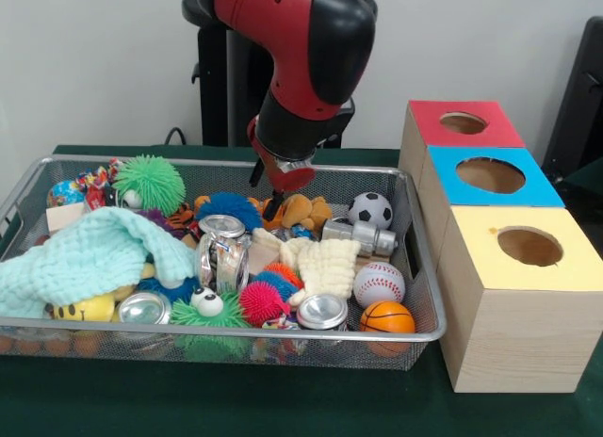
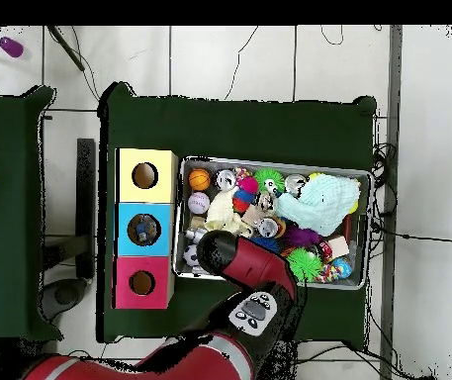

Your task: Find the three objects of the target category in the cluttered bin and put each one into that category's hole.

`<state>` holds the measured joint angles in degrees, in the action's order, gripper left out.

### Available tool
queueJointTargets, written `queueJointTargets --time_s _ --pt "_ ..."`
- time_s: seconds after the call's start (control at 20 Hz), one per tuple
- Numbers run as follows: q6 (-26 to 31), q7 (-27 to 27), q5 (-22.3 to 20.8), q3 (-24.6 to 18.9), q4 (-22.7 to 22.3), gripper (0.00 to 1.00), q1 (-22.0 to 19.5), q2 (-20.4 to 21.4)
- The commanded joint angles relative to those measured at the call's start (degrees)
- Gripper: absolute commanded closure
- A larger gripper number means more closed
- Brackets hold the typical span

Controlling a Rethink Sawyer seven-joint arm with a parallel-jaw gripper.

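The silver wire-mesh bin is full of toys; in the overhead view it lies right of the boxes. My gripper hangs from the red and black arm low over the bin's back middle, beside an orange plush toy. In the overhead view the arm hides the gripper. A shiny container with wrinkly, partly see-through walls stands mid-bin; I cannot tell if it is a bottle or a can. No other clear bottle shows. The blue-topped box's hole is to the bin's right; in the overhead view something greyish shows inside the hole.
Red-topped and yellow-topped boxes flank the blue one. Silver cans, a grey metal flask, balls, spiky toys and a pale green cloth crowd the bin.
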<state>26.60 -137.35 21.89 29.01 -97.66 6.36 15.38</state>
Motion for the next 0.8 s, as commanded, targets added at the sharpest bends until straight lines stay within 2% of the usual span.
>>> queueJointTargets --time_s 0.05,0.45,0.8 --pt "-4.6 -11.9 4.0 -6.5 1.6 0.00 -1.0 -1.1" --pt "-12.7 -12.4 7.4 -13.0 -3.2 0.00 -4.3 0.3" --pt "-19.4 -12.9 8.3 -17.8 -5.5 0.00 -7.1 0.8"
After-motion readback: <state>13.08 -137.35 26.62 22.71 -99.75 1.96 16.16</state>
